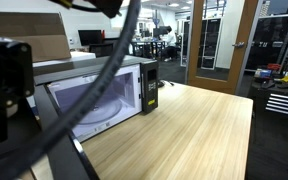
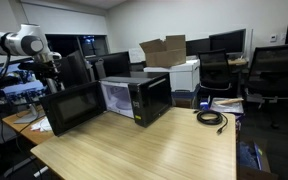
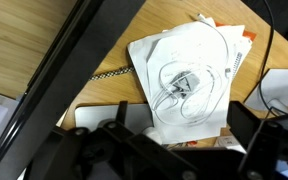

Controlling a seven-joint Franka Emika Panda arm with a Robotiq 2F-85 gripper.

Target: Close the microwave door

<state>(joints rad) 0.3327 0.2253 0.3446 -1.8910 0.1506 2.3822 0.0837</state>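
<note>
In an exterior view, the microwave sits on a wooden table with its pale inside showing. In an exterior view, the microwave door stands swung open beside the microwave, with the gripper just above the door's far edge. Wrist view: papers lie below, and I cannot tell the finger spread.

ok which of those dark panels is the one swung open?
The microwave door, hinged off the microwave and angled outward, exposing the pale cavity. The monitors along the back stand apart from it.
</note>
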